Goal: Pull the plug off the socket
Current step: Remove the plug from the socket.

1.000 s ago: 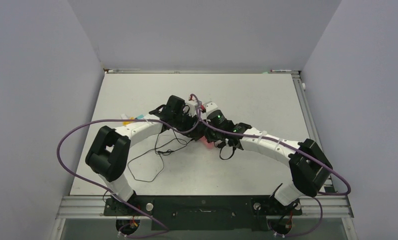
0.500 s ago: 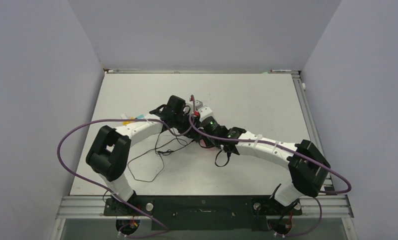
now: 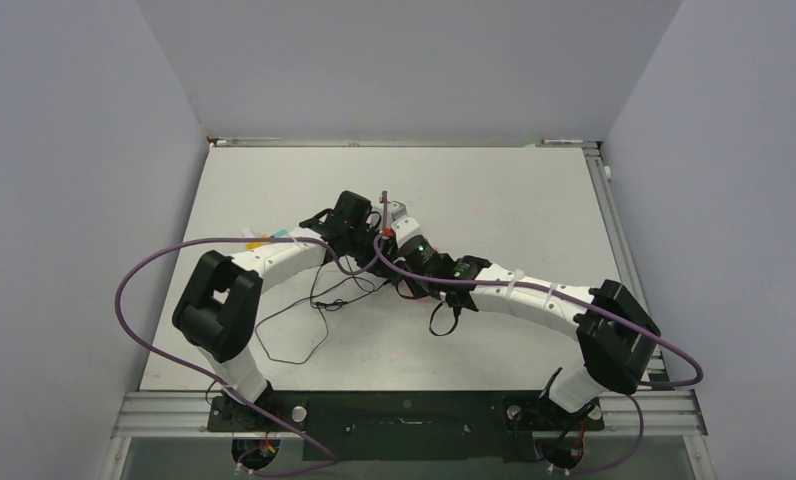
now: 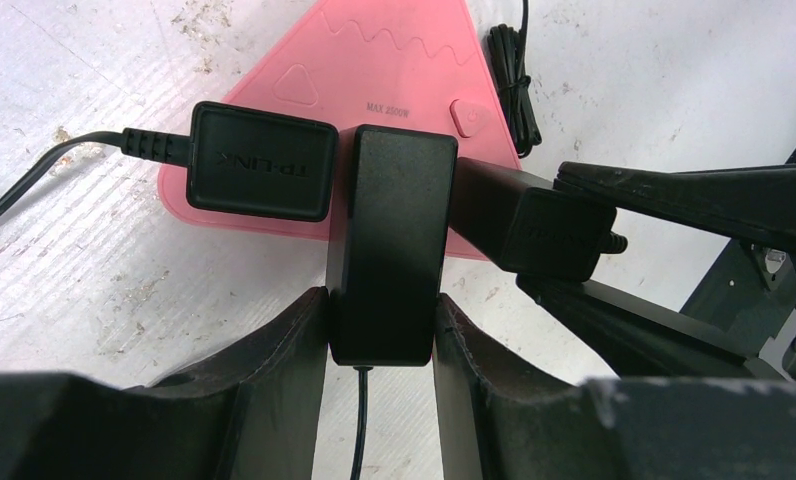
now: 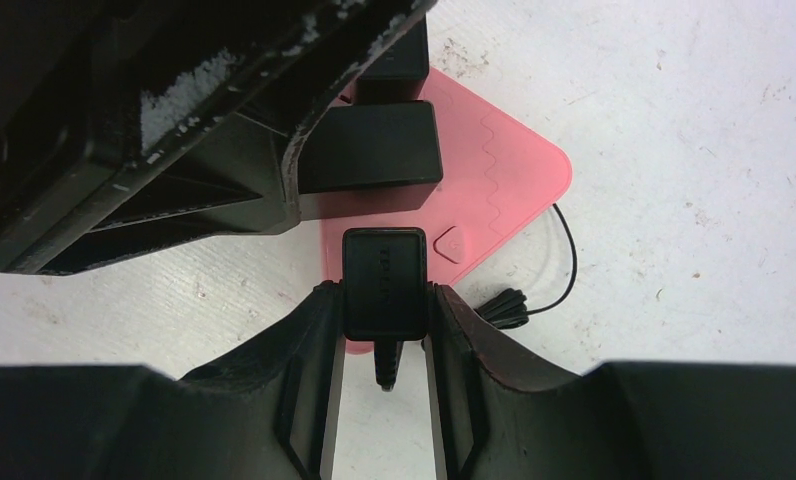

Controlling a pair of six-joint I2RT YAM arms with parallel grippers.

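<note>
A pink triangular socket (image 4: 384, 50) lies flat on the white table with two black plugs in it and a third held over it. My left gripper (image 4: 382, 330) is shut on the middle plug (image 4: 392, 240), one finger on each side. A TP-LINK plug (image 4: 259, 160) sits to its left. My right gripper (image 5: 384, 310) is shut on the third plug (image 5: 384, 275) at the socket's edge (image 5: 504, 180). That plug also shows in the left wrist view (image 4: 559, 232). In the top view both grippers (image 3: 374, 235) (image 3: 399, 262) meet over the socket and hide most of it.
Thin black cables (image 3: 314, 310) loop over the table in front of the left arm, and a tied cable bundle (image 5: 509, 305) lies beside the socket. A small yellow and cyan object (image 3: 259, 238) sits by the left forearm. Purple arm cables arc over both arms.
My right arm has moved only a little, and its gripper still sits close against the left gripper. The left arm has hardly moved.
</note>
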